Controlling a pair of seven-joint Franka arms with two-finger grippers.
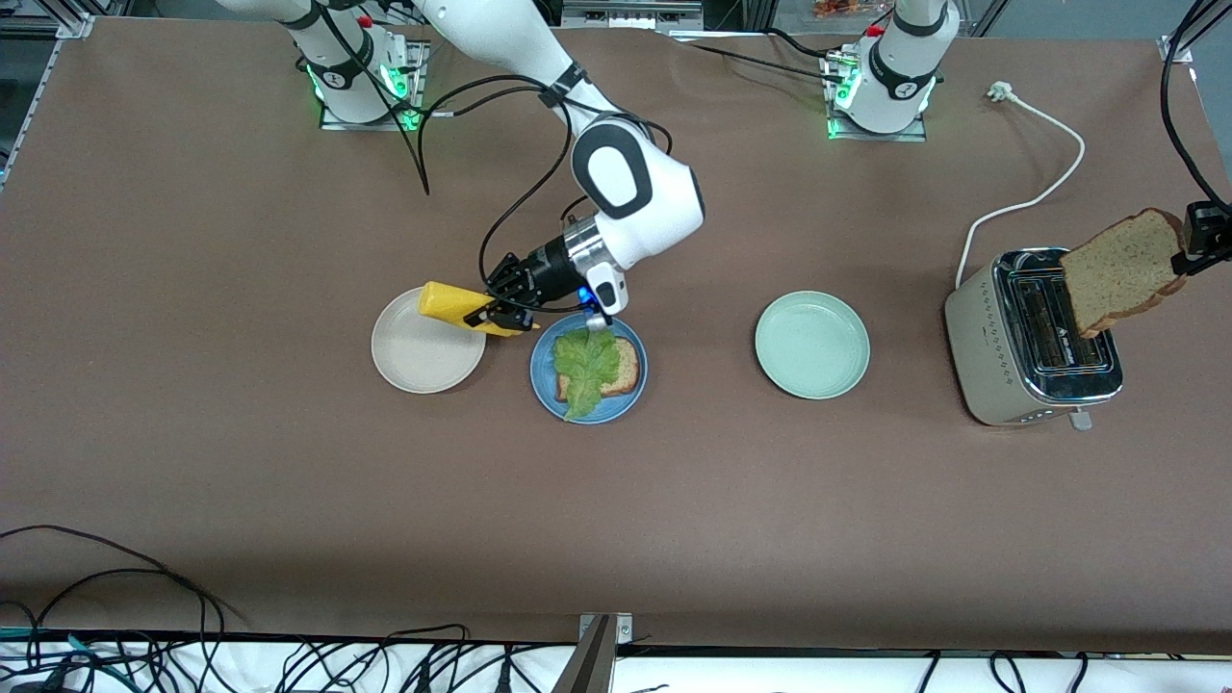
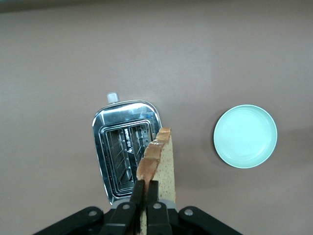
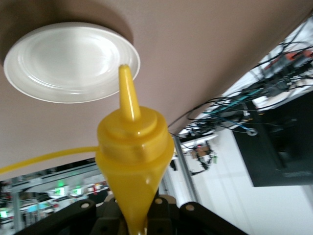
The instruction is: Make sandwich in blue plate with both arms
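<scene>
The blue plate [image 1: 541, 385] holds one brown bread slice [image 1: 628, 370] with a ruffled green lettuce leaf [image 1: 584, 364] on it. My right gripper [image 1: 502, 305] is shut on a yellow squeeze bottle [image 1: 450, 305], held tilted over the edge of the beige-white plate [image 1: 423, 361], beside the blue plate. In the right wrist view the bottle [image 3: 134, 152] fills the middle and its nozzle points at that plate [image 3: 68, 61]; the gripper [image 3: 134, 218] is at the edge of that view. My left gripper [image 1: 1192, 255] is shut on the second bread slice [image 1: 1121, 271], held upright over the toaster [image 1: 1006, 361]. The left wrist view shows the gripper [image 2: 146, 190] and the slice [image 2: 165, 164].
The pale green plate [image 1: 811, 345] lies between the blue plate and the toaster; it also shows in the left wrist view [image 2: 245, 136], beside the toaster [image 2: 122, 152]. A white power cord [image 1: 1035, 192] runs from the toaster toward the left arm's base. Cables lie along the table's near edge.
</scene>
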